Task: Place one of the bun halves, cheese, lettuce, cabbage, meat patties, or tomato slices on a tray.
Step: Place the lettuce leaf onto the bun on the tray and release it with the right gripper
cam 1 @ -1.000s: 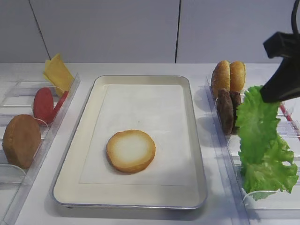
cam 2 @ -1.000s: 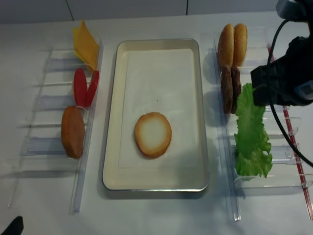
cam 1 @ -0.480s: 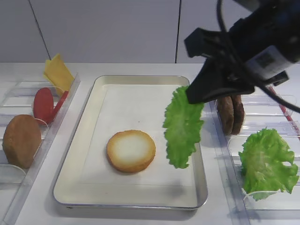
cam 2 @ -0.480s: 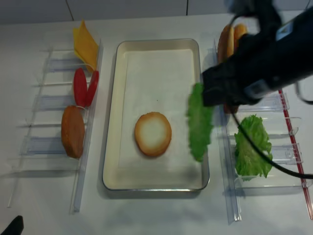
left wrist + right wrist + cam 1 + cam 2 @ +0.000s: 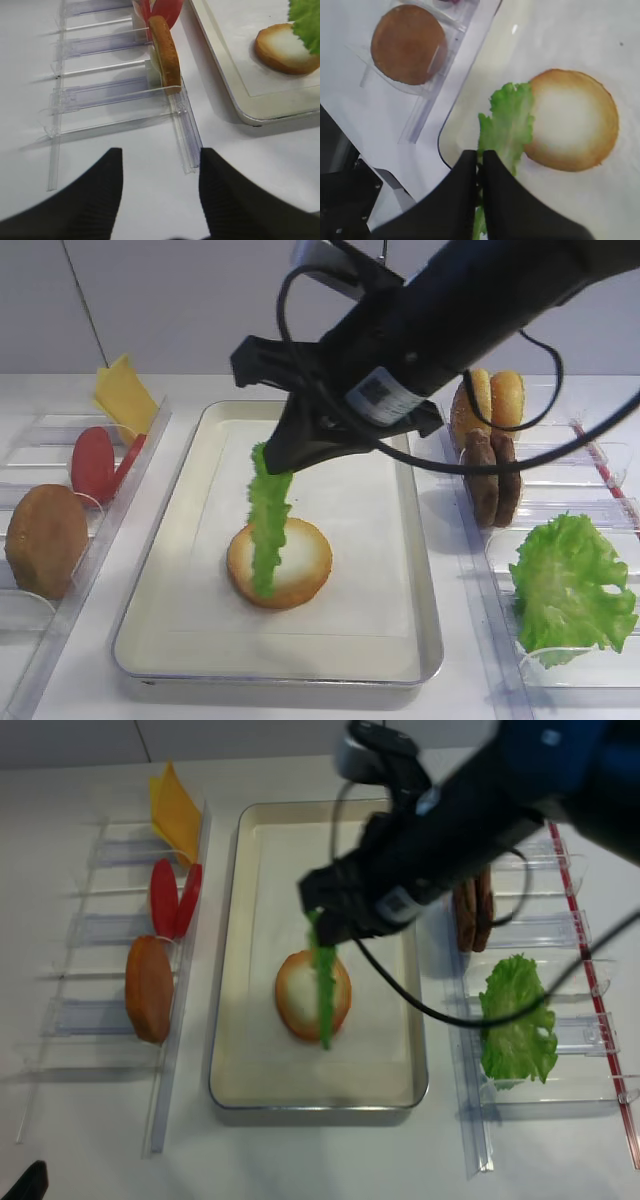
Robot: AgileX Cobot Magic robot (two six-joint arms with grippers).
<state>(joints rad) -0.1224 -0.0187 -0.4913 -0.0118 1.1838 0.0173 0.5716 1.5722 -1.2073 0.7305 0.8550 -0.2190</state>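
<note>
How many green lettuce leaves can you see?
2. One lettuce leaf hangs from the shut right gripper above the bun half on the tray. The other leaf stands in the clear rack on the right. More could be hidden behind the arm.

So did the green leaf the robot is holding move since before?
Yes. The lettuce, pinched in the shut right gripper, went leftward from the right-hand rack and now hangs over the bun half on the tray.
</note>
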